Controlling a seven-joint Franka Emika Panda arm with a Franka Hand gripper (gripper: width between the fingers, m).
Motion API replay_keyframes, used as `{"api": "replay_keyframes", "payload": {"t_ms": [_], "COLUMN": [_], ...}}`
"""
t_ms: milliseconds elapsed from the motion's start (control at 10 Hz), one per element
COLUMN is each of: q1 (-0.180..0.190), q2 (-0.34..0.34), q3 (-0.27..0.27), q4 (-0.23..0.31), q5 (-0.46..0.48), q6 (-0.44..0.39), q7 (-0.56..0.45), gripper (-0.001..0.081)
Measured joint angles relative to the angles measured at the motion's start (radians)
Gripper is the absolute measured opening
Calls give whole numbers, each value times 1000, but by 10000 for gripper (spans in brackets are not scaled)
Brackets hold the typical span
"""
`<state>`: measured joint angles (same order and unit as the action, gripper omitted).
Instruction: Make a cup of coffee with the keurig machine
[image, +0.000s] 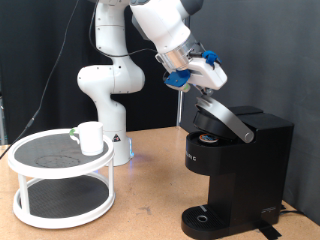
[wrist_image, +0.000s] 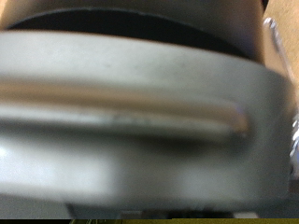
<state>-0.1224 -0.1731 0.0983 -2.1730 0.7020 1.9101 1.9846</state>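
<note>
The black Keurig machine (image: 248, 165) stands at the exterior view's right, its round drip tray (image: 206, 216) bare. Its domed lid with the silver handle (image: 224, 116) is tilted up, and the brew chamber under it shows. My gripper (image: 184, 80), with blue patches on its body, hangs just above the raised end of the handle. The wrist view is filled by the blurred silver handle (wrist_image: 140, 112), very close; no fingers show there. The white mug (image: 91, 138) stands on the top shelf of a white round rack (image: 40, 150) at the left, far from the gripper.
The mug on the rack has a green mark on its handle. The rack has a lower shelf (image: 60, 200). The robot's white base (image: 112, 110) stands behind the rack. Wooden tabletop (image: 150, 200) lies between rack and machine.
</note>
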Motion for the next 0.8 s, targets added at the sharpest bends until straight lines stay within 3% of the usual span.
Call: {"api": "replay_keyframes", "payload": {"t_ms": [300, 800], "q1": [-17, -29], "q2": [2, 29], "q3": [-9, -11], "q4": [-49, -81], "q5": [-29, -45], "q6": [46, 112], "q7": [-6, -7], "gripper": [5, 5]}}
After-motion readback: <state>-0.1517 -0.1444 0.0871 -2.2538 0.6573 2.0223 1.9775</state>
